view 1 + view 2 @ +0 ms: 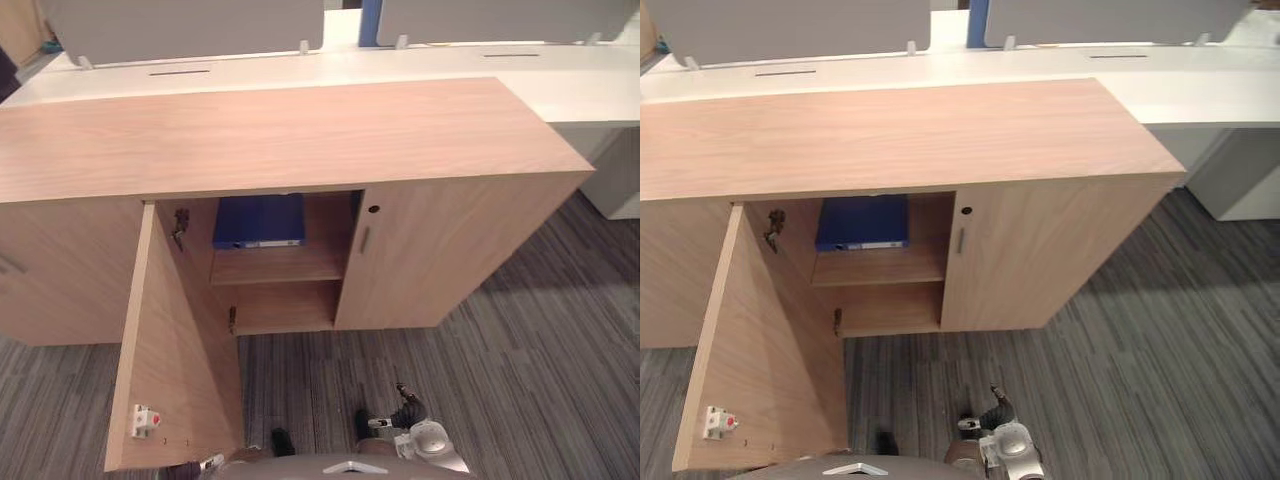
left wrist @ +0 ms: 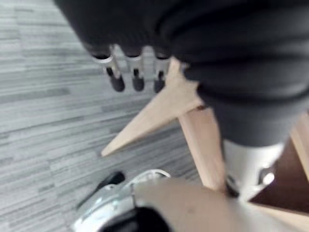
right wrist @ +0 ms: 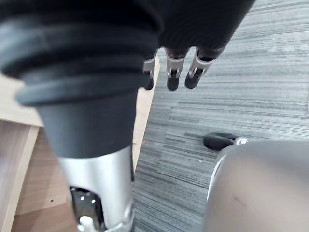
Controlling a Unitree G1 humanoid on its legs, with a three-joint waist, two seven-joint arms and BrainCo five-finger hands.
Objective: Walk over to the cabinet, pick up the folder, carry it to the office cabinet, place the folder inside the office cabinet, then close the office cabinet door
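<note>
**Folder on the upper shelf, left door wide open, both hands empty**

The office cabinet (image 1: 280, 135) stands on grey striped carpet (image 1: 540, 340), its long wooden top running across the head views. Behind its far edge is a white desk (image 1: 400, 70) with grey partition screens (image 1: 180, 25) standing on it.

The left door (image 1: 175, 340) is swung fully out toward the robot, its inner face showing. A small white catch with a red spot (image 1: 144, 421) sits near that door's upper free corner, and a dark hinge (image 1: 180, 226) sits at the upper corner where it meets the cabinet.

The left hand (image 2: 137, 79) shows in its own wrist view. Its dark-tipped fingers hang relaxed and uncurled with nothing between them and the thumb. Past them are the pale wood of the open door and the carpet. Whether a fingertip touches the wood cannot be told.

Inside the open compartment, the blue folder (image 1: 259, 221) rests on the upper shelf (image 1: 275, 268). It sits against the shelf's left end, with bare wood between it and the right end. A narrow side with a pale label strip faces the opening, close to the shelf's front edge. Whether it lies flat or stands cannot be told.

The right door (image 1: 440, 250) is closed, with a round keyhole (image 1: 373, 209) near its upper left corner and a short handle (image 1: 364, 240) just below it.

The right hand (image 3: 173, 77), seen in its own wrist view, hangs over the carpet with fingers loose, thumb apart and nothing held.
</note>
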